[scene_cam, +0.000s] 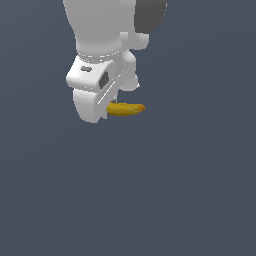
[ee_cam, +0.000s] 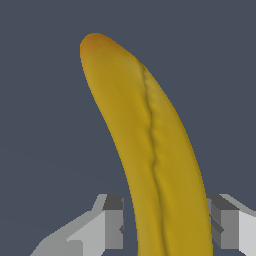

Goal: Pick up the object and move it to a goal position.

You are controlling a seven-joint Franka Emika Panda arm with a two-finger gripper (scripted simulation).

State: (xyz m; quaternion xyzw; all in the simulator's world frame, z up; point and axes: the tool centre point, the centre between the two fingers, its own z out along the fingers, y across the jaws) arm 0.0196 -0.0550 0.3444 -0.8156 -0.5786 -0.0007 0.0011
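The object, a curved yellow banana (scene_cam: 127,108) with an orange-brown tip, pokes out sideways from under the white gripper (scene_cam: 106,111) toward the exterior view's right. In the wrist view the banana (ee_cam: 145,130) fills the middle of the frame and runs between the two grey fingers (ee_cam: 114,222). One finger presses on its side and the other sits within a sliver of it. The gripper (ee_cam: 167,224) is shut on the banana near one end. The end held inside the jaws is hidden.
Only a plain dark blue-grey ground (scene_cam: 150,200) surrounds the arm. The white arm links (scene_cam: 100,30) rise out of the frame's upper edge. No goal marker shows.
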